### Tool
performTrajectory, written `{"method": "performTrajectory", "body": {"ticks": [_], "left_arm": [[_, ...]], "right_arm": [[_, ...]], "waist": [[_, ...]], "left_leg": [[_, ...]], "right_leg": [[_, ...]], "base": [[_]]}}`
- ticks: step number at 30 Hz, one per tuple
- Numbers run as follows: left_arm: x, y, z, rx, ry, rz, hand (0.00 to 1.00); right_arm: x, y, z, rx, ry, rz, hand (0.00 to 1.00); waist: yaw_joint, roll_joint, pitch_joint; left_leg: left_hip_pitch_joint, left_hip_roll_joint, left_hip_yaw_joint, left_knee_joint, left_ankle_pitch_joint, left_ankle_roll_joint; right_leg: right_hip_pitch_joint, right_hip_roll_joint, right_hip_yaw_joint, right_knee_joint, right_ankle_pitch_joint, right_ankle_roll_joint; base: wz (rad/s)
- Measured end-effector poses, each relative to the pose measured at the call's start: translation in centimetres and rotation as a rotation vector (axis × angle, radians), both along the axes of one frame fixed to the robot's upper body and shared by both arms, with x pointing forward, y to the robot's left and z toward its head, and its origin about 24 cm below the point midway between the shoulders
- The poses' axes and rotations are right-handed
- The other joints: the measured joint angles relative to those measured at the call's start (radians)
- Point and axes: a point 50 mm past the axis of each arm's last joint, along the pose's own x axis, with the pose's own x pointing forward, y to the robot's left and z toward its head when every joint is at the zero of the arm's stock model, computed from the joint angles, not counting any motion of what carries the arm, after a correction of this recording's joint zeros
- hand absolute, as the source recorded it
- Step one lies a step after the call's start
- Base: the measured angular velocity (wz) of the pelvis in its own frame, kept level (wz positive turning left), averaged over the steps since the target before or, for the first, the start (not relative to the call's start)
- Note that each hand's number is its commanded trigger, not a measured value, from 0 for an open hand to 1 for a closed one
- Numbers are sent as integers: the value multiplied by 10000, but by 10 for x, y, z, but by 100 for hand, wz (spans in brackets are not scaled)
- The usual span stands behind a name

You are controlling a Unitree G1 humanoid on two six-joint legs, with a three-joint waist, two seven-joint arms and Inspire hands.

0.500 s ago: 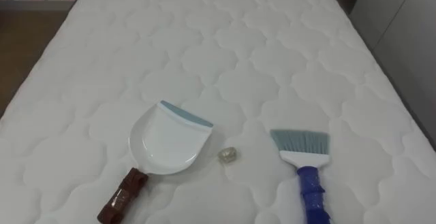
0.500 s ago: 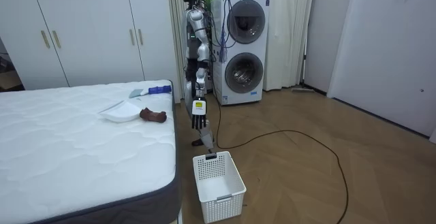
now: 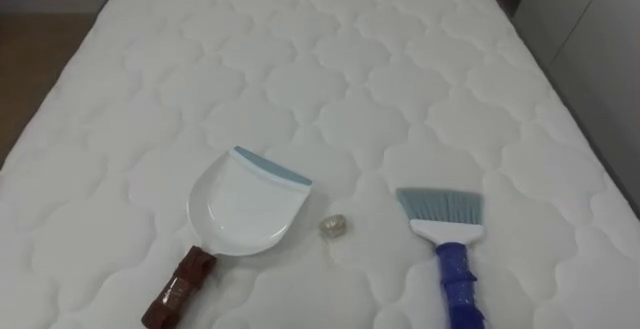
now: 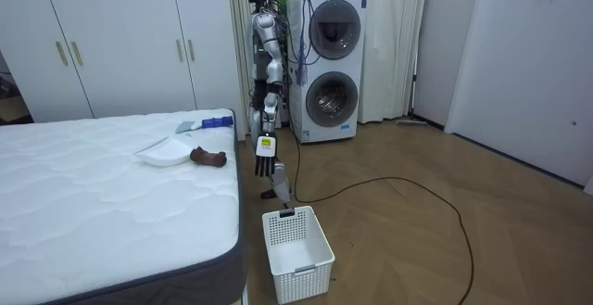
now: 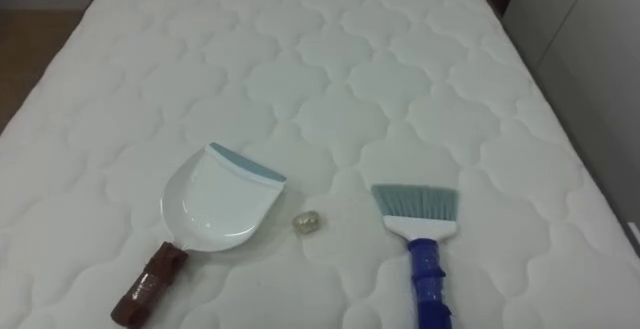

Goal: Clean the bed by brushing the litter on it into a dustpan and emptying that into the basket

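Cleaning is not yet starting: the scrap (image 3: pixel 334 227) is lying on the bed (image 3: pixel 300 69), dustpan (image 3: pixel 245 209) at its nine o'clock, brush (image 3: pixel 445 239) at three, left hand (image 4: pixel 266 166) hanging with fingers slack and empty.

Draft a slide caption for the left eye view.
White dustpan and blue-handled brush lie on the quilted white mattress, a small scrap of litter between them.

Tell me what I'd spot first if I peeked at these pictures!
First comes the big white quilted bed, with a white dustpan and a blue-handled brush lying on it near the robot. Between them sits a tiny crumpled scrap, apart from both. In the room view the robot stands at the bed's end, its left hand hanging open, with a white basket on the floor nearby.
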Motion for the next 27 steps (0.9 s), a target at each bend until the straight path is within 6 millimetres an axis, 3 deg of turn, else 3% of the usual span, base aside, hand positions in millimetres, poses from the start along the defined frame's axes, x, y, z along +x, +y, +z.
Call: {"method": "performTrajectory", "body": {"ticks": [14, 19, 25, 27], "left_arm": [[6, 2, 1, 501, -365, -347, 0], [20, 5, 5, 1266, -1305, -465, 0], [32, 8, 11, 2147, -2303, -406, 0], [44, 10, 16, 2449, -2983, -395, 0]], "right_arm": [[3, -1, 1, -152, -370, -94, 0], [7, 0, 1, -169, -784, -31, 0], [11, 0, 2, -262, -1132, 50, 0], [11, 0, 2, -252, -1161, 77, 0]], "waist": [[-3, 52, 36], [-15, -17, 75], [-74, -61, 70], [-74, -68, 63]], "left_leg": [[-29, 0, -22, 2, 0, 0], [-94, -2, -123, 47, 0, 0], [-141, -12, -177, 86, 0, 0], [-184, -14, -238, 106, 1, 0]], "right_leg": [[23, -2, -40, -2, 0, 0], [29, -7, -118, -24, 0, 0], [1, -18, -154, -34, 0, 0], [-5, -19, -230, -27, 0, -1]], "base": [[0], [5], [1], [9]]}}
